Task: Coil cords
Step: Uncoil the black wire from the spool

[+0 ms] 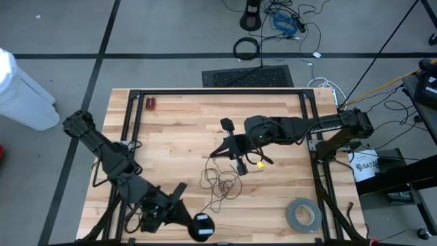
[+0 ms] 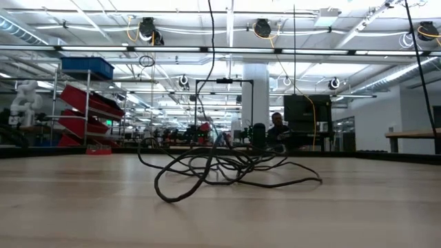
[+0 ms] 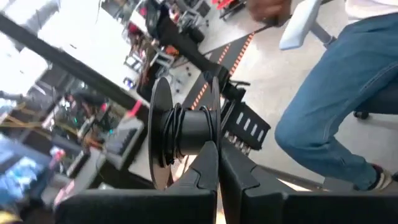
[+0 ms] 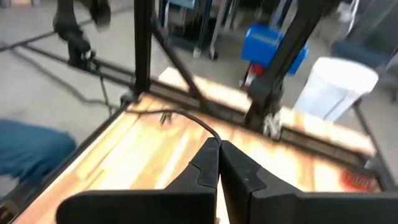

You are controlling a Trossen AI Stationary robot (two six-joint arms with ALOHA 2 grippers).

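The thin black cord lies as a loose, wiry tangle (image 1: 220, 181) on the middle of the wooden table; the low view shows this cord pile (image 2: 220, 165) with one strand (image 2: 211, 76) rising out of the picture. My right gripper (image 1: 213, 154) hangs above the tangle, shut on the cord. My left gripper (image 1: 192, 220) is at the table's near edge, shut on a black spool (image 1: 203, 226) that has a few turns of cord around its hub (image 3: 186, 132). My left gripper pinches the spool between its two fingers at the rim of one flange (image 3: 214, 138), next to the hub. The spool is lifted clear at the table's near edge, its axis lying across the fingers. My right gripper pinches the cord (image 4: 210, 132) at its fingertips (image 4: 211, 152), one single strand. The fingers come slanting down from the table's right side. From the tips the strand runs off slack in a curve (image 4: 180, 114) toward the pile below.
A grey tape roll (image 1: 302, 214) lies flat near the table's near right corner. A small red object (image 1: 150, 104) sits at the far left. A black frame (image 1: 218, 91) edges the table. A person in jeans (image 3: 336, 106) is beyond the table's near side.
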